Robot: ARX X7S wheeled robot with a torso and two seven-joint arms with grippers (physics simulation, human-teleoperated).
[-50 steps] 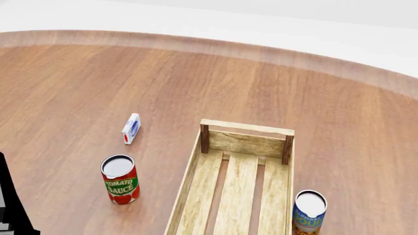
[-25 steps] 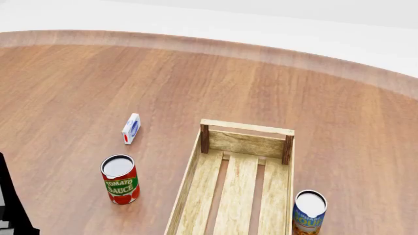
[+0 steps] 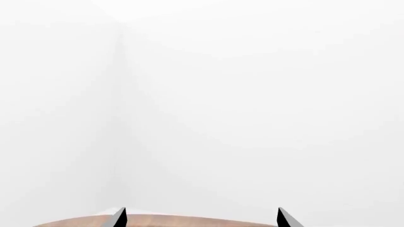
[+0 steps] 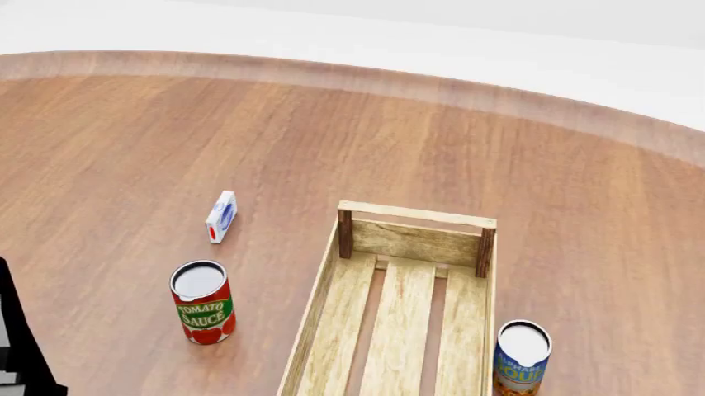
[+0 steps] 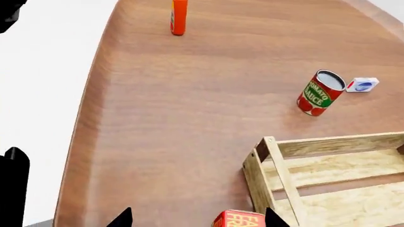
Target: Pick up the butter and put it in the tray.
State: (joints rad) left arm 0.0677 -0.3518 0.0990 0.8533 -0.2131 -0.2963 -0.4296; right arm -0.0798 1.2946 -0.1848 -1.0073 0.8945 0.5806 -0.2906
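Note:
Only the right wrist view shows the butter, a red box with yellow lettering lying on the table just outside a corner of the tray. My right gripper is open above the table, and the butter shows between its two tips, nearer one of them and untouched. The left gripper is also open, holds nothing, and faces a white wall over the table's edge. In the head view the light wooden tray sits at the lower middle with nothing in it. That view shows neither the butter nor the grippers.
A tomato sauce can stands left of the tray, with a small white-blue-red carton beyond it. A blue soup can stands against the tray's right side. An orange bottle stands far off near the table's rim, seen only in the right wrist view. A black arm part fills the lower left corner.

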